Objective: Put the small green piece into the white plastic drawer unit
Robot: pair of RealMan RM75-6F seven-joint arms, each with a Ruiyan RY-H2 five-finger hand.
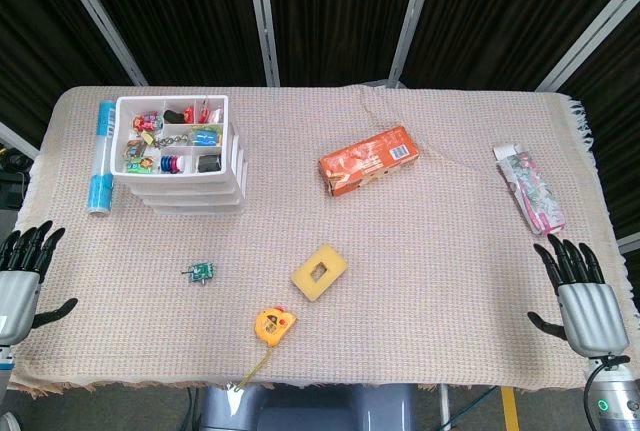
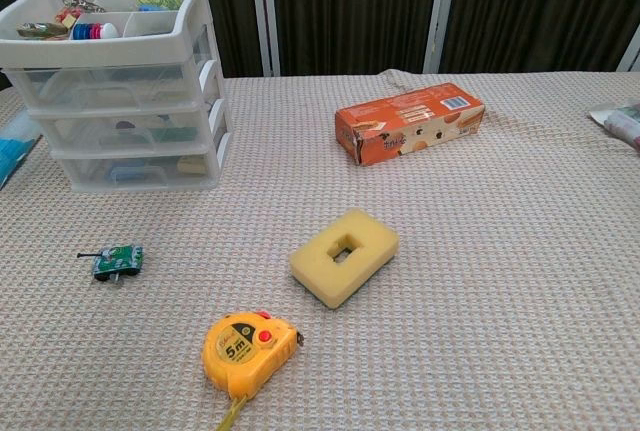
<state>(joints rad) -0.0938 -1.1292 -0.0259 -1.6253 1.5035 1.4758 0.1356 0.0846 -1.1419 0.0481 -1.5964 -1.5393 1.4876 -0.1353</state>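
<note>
The small green piece (image 1: 201,272) (image 2: 117,261) lies flat on the cloth, in front of the white plastic drawer unit (image 1: 182,156) (image 2: 115,86). The unit stands at the back left with its drawers pushed in and small items in its top tray. My left hand (image 1: 22,273) hangs at the table's left edge, fingers apart, holding nothing. My right hand (image 1: 580,289) is at the right edge, fingers spread and empty. Both hands are far from the green piece. The chest view shows neither hand.
A yellow sponge (image 1: 319,272) (image 2: 344,255) and a yellow tape measure (image 1: 272,325) (image 2: 247,350) lie near the front middle. An orange box (image 1: 369,160) (image 2: 408,122) sits mid-table, a blue tube (image 1: 100,156) left of the drawers, a pink packet (image 1: 530,189) at the right.
</note>
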